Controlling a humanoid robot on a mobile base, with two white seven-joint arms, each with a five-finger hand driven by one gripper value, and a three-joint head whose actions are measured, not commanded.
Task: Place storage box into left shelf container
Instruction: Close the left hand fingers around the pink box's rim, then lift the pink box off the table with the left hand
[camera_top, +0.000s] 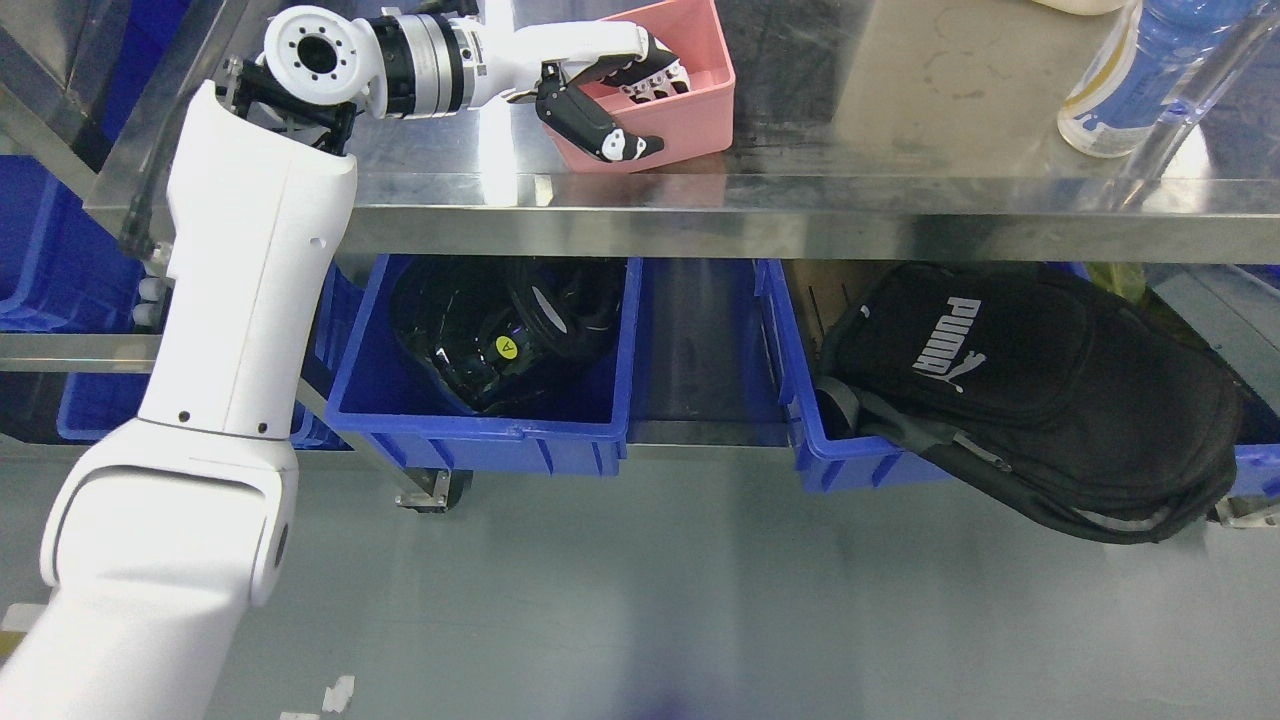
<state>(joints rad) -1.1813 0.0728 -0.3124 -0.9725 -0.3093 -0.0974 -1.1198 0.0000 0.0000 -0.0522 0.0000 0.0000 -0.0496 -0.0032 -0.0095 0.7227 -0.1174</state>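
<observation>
**Fingers clamped on pink box at the table's near edge**

Fingers (655, 80) of the left hand (600, 90) reach inside the pink storage box (690, 110) while the black thumb (590, 128) presses its outer wall, pinching the near wall between them. From the hand, the box extends toward 3 o'clock, resting on the steel table (900, 150). At 6 o'clock, on the shelf below, sits the left blue bin (480, 430) holding black items. Toward 4 o'clock, a black bag (1040, 390) spills from another blue bin (850, 460). A bottle (1130, 80) stands at 3 o'clock.
</observation>
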